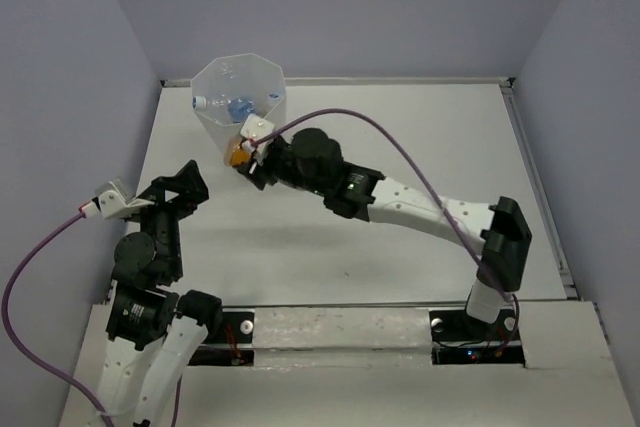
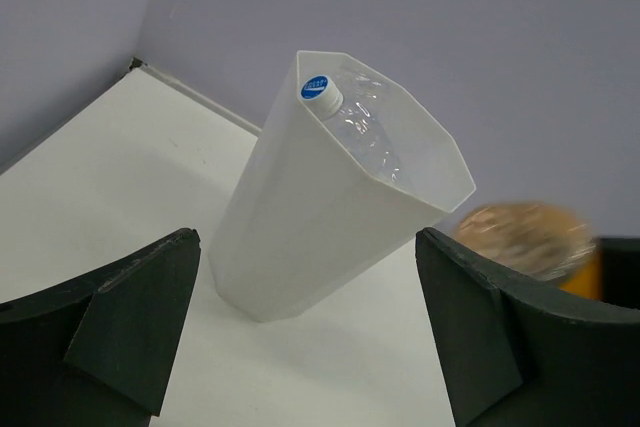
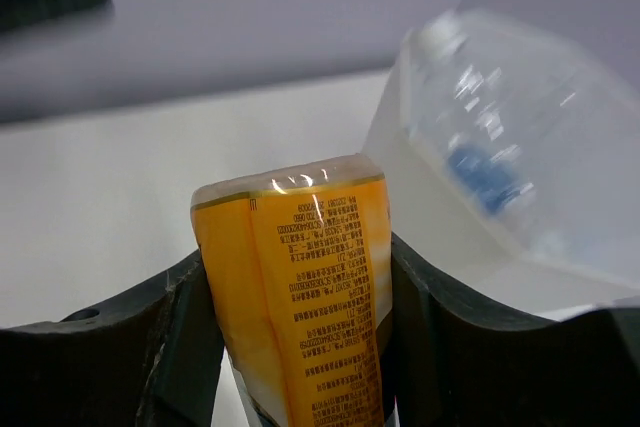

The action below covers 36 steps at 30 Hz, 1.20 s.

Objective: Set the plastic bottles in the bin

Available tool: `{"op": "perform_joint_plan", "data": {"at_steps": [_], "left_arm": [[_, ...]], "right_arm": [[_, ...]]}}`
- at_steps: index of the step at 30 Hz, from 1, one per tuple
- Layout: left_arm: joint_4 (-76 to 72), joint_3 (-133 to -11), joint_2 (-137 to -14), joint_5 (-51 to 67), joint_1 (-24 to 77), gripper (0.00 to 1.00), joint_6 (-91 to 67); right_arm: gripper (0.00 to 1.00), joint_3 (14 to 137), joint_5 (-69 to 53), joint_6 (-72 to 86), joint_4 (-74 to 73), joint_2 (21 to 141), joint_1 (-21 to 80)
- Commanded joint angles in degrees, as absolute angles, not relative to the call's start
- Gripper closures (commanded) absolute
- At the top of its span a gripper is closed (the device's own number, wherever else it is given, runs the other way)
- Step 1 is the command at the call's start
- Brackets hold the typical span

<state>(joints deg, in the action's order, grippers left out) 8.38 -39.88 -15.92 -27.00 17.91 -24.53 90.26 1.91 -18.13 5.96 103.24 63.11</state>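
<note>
Orange bottle (image 3: 300,297): clamped in the partly closed right gripper (image 3: 298,277), just beside the white bin's (image 1: 222,137) near wall, seemingly for lifting over the rim; left gripper (image 2: 305,277) agape, empty.

bin (image 2: 300,237): smooth white plastic | orange bottle (image 3: 300,297): glossy label | table (image 1: 420,147): matt

The right claw (image 3: 296,282) grips the orange bottle (image 3: 300,317) just beside the white bin (image 3: 440,232).
</note>
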Motion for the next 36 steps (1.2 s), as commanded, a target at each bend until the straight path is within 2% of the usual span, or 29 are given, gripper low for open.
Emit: {"op": "perform_joint_plan", "data": {"at_steps": [1,7,14,17,20,22,31,36], "left_arm": [[5.6,-39.9,-15.0,-26.8,18.1,0.01,-24.5],[5.6,-40.0,-14.8,-26.5,18.5,0.01,-24.6],[5.6,-40.0,-14.7,-27.0,19.8,0.01,-24.4],[5.5,-40.0,-14.8,-27.2,20.2,0.01,-24.4],[5.4,-40.2,-15.0,-27.3,20.6,0.01,-24.4],[5.4,-40.2,-14.9,-27.4,20.7,0.01,-24.4],[5.6,-40.1,-14.6,-27.4,20.8,0.01,-24.4],[5.5,-40.0,-14.7,-27.5,20.7,0.01,-24.5]], "right_arm": [[0.68,94.8,0.4,-14.6,18.8,96.3,61.4],[0.70,107.8,-1.3,-12.0,28.8,103.4,56.2],[0.72,125.1,-9.6,6.3,42.8,118.5,46.9],[0.72,130.0,-11.2,8.0,43.6,123.7,46.1],[0.73,141.4,-13.8,8.3,39.7,129.4,46.1],[0.73,144.8,-14.5,8.6,38.2,132.7,46.1],[0.74,137.4,-13.3,11.7,39.5,133.2,45.1],[0.70,134.6,-14.4,14.3,39.7,135.3,43.9]]}}
